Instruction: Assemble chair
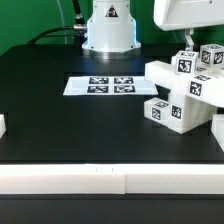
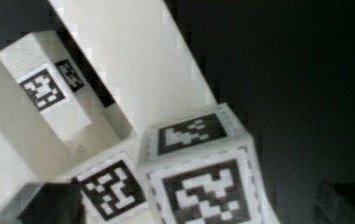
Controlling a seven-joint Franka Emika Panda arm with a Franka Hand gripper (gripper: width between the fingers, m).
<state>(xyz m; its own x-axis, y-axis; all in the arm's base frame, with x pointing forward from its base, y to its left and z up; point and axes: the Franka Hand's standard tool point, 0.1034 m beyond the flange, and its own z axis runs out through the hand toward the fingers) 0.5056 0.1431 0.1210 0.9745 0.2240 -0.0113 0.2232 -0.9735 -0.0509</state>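
Mostly assembled, the chair (image 1: 185, 90) lies tilted near the counter's (image 1: 60, 125) edge on the exterior view's right, under the wide-open, empty gripper (image 1: 187, 42).

Black table (image 1: 50, 110); on it the marker board (image 1: 105, 86) and white chair parts (image 1: 185, 95)

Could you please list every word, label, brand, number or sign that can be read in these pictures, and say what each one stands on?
Readable words, brands or numbers: none.
Flat white marker board: four black-and-white square tags, patterns only, no text.
Matte white chunky plastic chair parts: small black-and-white square tags on several faces, patterns only; they show larger in the wrist view, blurred, and carry no letters or digits.
Glossy white robot base: a dark triangular mark, too small to read.
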